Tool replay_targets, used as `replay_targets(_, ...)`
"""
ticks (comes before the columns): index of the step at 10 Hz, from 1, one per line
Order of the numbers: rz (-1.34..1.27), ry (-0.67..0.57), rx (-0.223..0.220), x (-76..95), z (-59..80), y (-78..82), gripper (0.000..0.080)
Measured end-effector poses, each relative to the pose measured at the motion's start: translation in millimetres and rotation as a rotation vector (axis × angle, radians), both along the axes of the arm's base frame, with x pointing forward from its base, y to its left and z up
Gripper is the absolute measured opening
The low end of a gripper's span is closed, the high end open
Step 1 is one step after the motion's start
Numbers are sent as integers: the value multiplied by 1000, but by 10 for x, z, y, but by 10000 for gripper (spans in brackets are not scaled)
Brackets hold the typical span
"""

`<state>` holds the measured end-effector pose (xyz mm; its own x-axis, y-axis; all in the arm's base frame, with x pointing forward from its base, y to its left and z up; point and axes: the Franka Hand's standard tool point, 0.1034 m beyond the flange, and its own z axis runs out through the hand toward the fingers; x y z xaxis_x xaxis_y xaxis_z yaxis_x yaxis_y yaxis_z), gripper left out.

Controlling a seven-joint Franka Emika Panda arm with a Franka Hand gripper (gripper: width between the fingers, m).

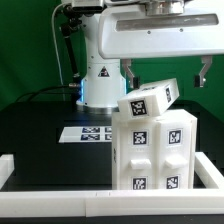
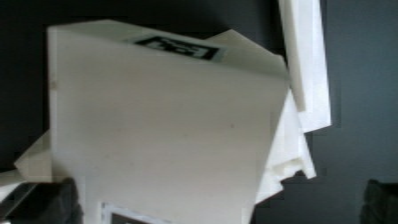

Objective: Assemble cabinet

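Black tabletop [image 1: 40, 140], tag-covered white cabinet [image 1: 150, 145]

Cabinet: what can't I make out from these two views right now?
- Far sides of the cabinet: exterior view, hidden by its own front faces.
- How the tilted top panel seats: exterior view, joint too small; wrist view, too close and blurred.
- The tag in the wrist view: pattern blurred, unreadable.
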<state>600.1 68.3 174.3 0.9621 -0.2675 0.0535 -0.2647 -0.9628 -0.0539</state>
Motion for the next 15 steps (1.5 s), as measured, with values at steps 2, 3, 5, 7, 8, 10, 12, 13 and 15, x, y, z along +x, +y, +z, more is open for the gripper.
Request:
replay_targets(2, 21, 19, 3, 1, 57, -119, 797)
replay_targets(3, 21, 10, 9, 16, 89, -196, 797)
replay_targets(5, 14, -1, 8, -13, 63, -258, 797)
replay_targets(7, 11, -17, 4, -29, -15, -239, 797)
replay_targets(8, 12, -18, 1, -24, -53, -244, 797)
replay_targets(10, 10, -8, -3, -28, -135, -267, 797)
replay_targets(12, 8, -5, -9, 35, -191, -315, 797)
replay_targets(13, 7, -3, -8, 58, -181, -310, 797)
replay_targets(15, 8, -8, -8, 68, -171, -304, 570)
